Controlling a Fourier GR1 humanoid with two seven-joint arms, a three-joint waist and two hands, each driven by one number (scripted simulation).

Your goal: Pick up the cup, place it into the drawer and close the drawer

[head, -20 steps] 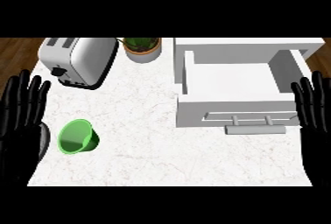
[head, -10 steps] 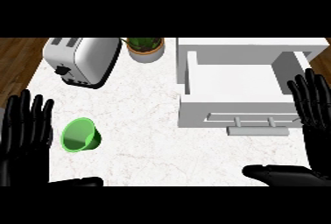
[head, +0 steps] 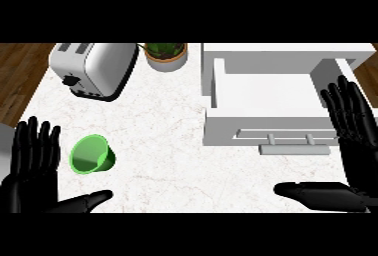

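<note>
A green cup [head: 92, 155] stands upright on the white marble counter at the left, its opening facing up. My left hand [head: 35, 165] stands open just left of the cup, fingers straight up and thumb stretched out toward the right, not touching it. The white drawer [head: 267, 102] is pulled open at the right, empty inside, with its grey handle [head: 294, 142] on the front. My right hand [head: 348, 125] is open beside the drawer's right edge, fingers up, thumb low at the bottom.
A silver toaster [head: 94, 67] stands at the back left. A potted plant [head: 166, 54] sits beside it near the drawer's back corner. Wooden floor shows beyond the counter's left edge [head: 22, 95].
The left hand has moved lower and the right slightly higher, and their thumbs now show at the bottom. The view has barely shifted, so the cup and drawer sit about where they did. The cup has not moved.
</note>
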